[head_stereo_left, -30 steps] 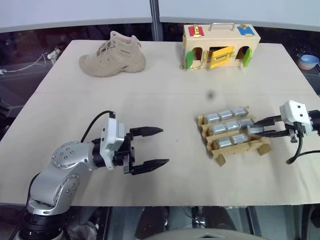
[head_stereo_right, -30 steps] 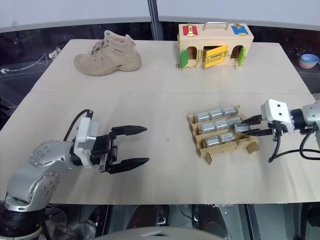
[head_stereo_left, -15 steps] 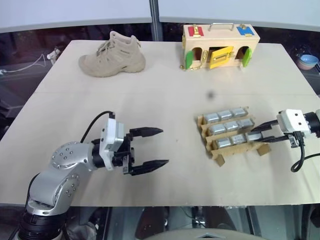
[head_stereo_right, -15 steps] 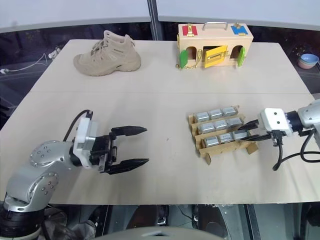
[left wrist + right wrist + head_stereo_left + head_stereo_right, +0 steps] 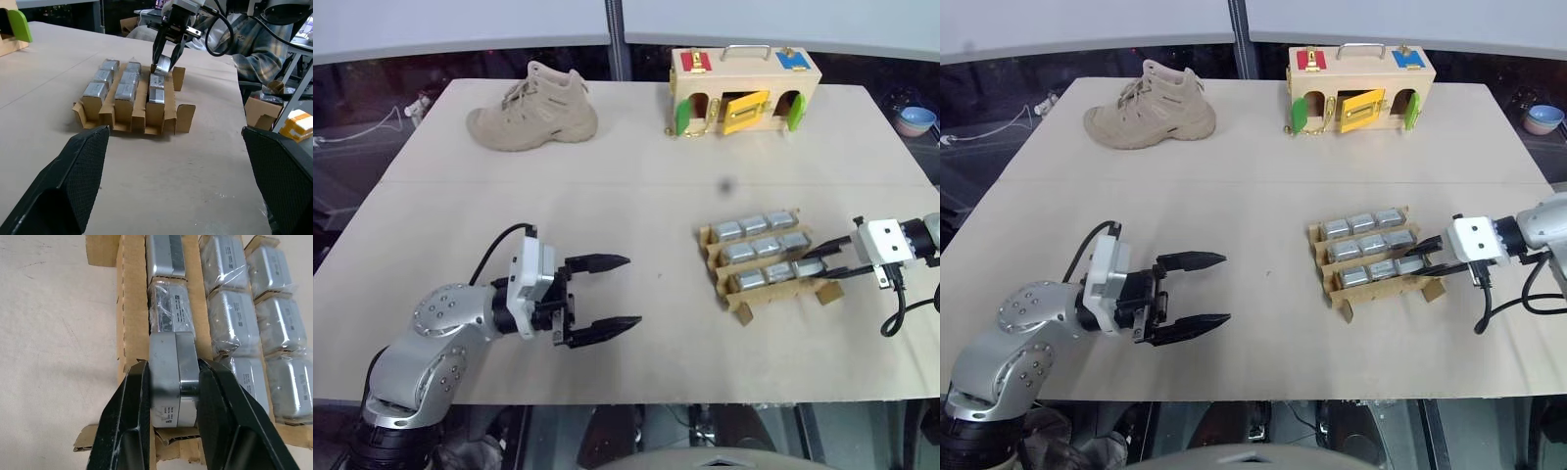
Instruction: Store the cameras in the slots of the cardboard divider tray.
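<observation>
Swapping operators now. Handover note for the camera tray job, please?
Right gripper: shut on the last camera, holding it at the right-end slot of the near row of the cardboard divider tray; not yet seated.
Left gripper: open, holding nothing, hovering over the table well left of the tray.
Done: eight cameras already sit in the tray, three in the far row, three in the middle row, two in the near row.
Left: push the held camera into its slot, release, pull the right arm back.
</observation>
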Controlling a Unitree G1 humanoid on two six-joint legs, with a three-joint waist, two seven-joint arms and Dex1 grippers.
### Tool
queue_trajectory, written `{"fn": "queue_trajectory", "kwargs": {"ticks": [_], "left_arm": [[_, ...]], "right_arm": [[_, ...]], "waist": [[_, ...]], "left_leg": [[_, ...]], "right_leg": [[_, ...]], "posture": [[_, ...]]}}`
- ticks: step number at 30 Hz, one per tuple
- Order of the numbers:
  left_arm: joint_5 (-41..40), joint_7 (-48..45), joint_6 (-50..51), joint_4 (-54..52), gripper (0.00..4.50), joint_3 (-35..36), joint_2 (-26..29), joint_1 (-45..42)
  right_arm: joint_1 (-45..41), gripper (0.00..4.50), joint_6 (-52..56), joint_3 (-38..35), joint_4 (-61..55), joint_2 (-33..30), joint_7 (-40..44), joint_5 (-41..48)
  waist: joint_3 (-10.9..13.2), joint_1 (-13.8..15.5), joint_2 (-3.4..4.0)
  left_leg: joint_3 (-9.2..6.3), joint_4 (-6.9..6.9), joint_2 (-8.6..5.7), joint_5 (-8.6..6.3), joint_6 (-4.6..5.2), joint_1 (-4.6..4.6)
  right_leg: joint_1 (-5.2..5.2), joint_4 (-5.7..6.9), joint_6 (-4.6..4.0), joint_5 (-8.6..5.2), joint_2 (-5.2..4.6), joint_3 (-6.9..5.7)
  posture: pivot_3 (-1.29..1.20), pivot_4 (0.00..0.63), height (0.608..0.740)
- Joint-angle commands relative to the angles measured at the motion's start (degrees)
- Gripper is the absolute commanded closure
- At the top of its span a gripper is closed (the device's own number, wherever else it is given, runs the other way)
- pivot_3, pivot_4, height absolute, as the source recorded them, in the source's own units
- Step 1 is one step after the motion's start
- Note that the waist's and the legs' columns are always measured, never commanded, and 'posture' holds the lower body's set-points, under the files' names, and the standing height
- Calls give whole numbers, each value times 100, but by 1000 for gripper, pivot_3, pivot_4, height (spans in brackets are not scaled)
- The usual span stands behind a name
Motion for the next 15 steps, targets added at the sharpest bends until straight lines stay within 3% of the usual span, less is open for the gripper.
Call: {"fn": "queue_trajectory", "kwargs": {"ticks": [1,4,7,11,15], "left_arm": [[-106,43,-116,-200,0,143,48,27],[-105,59,-132,-198,0,130,49,36],[-105,63,-152,-170,0,128,53,19],[-66,77,-211,-68,0,90,5,-3],[15,373,-182,124,0,133,-118,-7]], "right_arm": [[-123,3228,102,128,112,62,387,-20],[-137,1880,145,3,135,18,387,-10],[119,446,21,-630,-52,-241,219,-128],[1521,446,1542,-1803,-1705,-848,-696,610],[3593,446,3495,-3547,-3842,-872,-1979,1470]], "waist": [[0,-2,0],[1,12,2],[6,41,8],[12,97,19],[11,86,20]], "left_leg": [[0,0,0,0,0,0],[0,0,0,0,0,-1],[0,0,-1,0,0,-4],[-2,-2,0,5,-9,-23],[-3,-11,1,4,-18,-20]], "right_leg": [[0,0,0,0,0,0],[0,0,-1,0,0,0],[-1,-1,-1,0,-4,0],[-2,-17,-1,0,-17,-27],[5,-26,1,0,-21,-34]], "posture": [[0,150,740],[0,150,740],[0,150,740],[0,150,740],[0,150,740]]}}
